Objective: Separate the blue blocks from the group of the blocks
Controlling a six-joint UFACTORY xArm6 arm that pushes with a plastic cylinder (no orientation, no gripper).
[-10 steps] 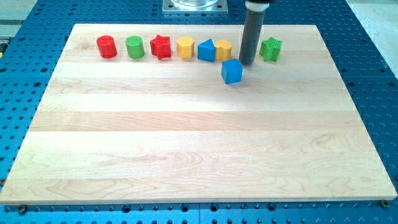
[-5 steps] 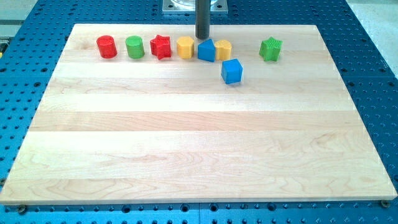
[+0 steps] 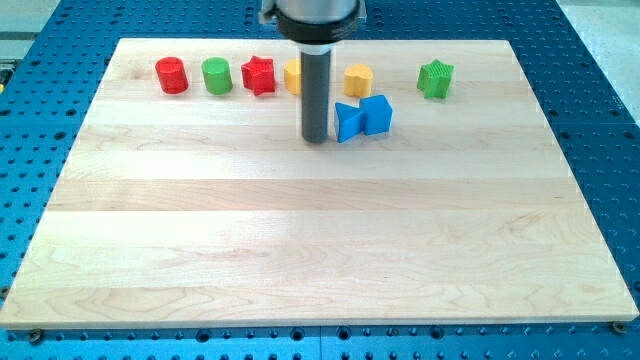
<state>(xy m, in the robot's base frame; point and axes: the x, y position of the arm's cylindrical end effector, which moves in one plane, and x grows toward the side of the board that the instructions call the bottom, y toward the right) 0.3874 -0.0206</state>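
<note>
There is no claw on this arm, so nothing opens, shuts or holds. The arm ends in a dark rod, and my tip (image 3: pixel 316 139) rests on the desk (image 3: pixel 300 250).

Two blue blocks sit side by side below the row, a bit toward the desk's top edge and near its middle. The blue wedge (image 3: pixel 347 122) is just beside my tip, on the tip's right in the view. I cannot tell if they touch. The blue cube (image 3: pixel 376 114) touches the wedge on its far side. So both blue blocks lie to the view's right of my tip, in one short line.

The other blocks are lined up along the top edge of the desk. From the view's left they are the red cylinder (image 3: pixel 171 75), the green cylinder (image 3: pixel 216 75), the red star (image 3: pixel 258 75), a yellow block (image 3: pixel 292 76) partly hidden behind the rod, a second yellow block (image 3: pixel 358 79) and the green star (image 3: pixel 435 79).

The blue pair is already out of the row, but still near it. The second yellow block sits just above the wedge. I think the blue blocks need to go farther toward the desk's bottom edge. To push them that way, my tip would have to get above them first, between them and the row.

There are no boxes or bowls on the desk.
</note>
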